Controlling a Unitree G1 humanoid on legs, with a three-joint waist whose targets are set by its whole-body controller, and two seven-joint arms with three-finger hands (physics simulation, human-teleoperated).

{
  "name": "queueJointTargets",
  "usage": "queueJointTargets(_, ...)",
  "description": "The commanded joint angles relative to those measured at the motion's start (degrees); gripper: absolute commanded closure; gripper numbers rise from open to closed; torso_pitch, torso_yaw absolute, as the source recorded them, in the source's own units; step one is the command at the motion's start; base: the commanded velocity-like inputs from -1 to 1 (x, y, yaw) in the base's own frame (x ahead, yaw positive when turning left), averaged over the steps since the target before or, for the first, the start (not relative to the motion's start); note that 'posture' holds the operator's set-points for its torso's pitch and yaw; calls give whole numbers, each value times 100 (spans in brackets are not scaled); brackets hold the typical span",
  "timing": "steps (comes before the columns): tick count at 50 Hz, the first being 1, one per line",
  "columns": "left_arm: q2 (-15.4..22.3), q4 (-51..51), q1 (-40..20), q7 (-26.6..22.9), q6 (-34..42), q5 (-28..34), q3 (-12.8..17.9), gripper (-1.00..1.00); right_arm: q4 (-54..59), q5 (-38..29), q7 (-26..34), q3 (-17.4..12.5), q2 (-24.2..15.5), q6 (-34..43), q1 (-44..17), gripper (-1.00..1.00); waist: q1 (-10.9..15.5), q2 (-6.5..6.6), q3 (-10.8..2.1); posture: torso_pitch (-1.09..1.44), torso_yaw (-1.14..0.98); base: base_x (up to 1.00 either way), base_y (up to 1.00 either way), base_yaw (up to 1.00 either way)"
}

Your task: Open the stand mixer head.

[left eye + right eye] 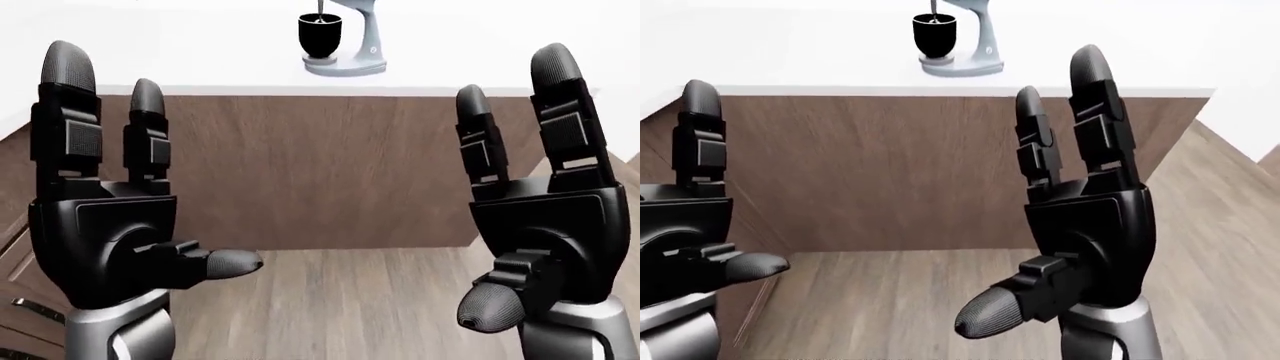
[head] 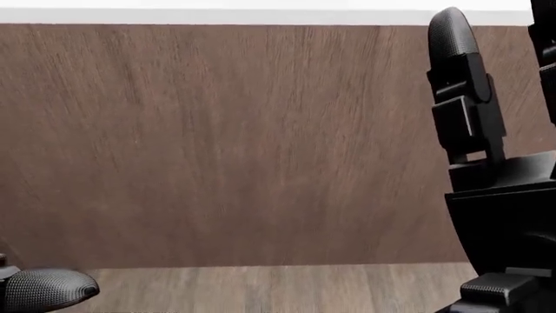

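**Both hands raised, mixer far off on the desk**

Nearest in the left-eye view, the left robot hand point(image 1: 110, 217) and right robot hand point(image 1: 545, 217) stand upright, fingers spread apart, holding nothing. Beyond them lies the wood floor point(image 1: 340, 300), then the desk point(image 1: 300, 165) with its brown panel. On its white top, at the view's upper edge, sits the stand mixer point(image 1: 345, 37) with a black bowl point(image 1: 320, 35).
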Motion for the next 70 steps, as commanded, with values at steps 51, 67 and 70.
queueJointTargets(51, 30, -164, -78, -23, -125, -49, 19, -95, -131, -32, 145, 150, -127, -266, 104, -100, -90, 498, 412, 0, 0, 40, 0, 0)
queueJointTargets(67, 26, -146, -69, -40, -140, -51, 26, -95, -131, -62, 120, 132, -91, -199, 68, -100, 23, 33, -86, 0, 0, 16, 0, 0)
queueJointTargets(70, 31, -143, -74, -37, -137, -63, 38, -95, -131, -81, 136, 141, -79, -204, 77, -100, 26, 9, -106, 0, 0, 0, 0, 0)
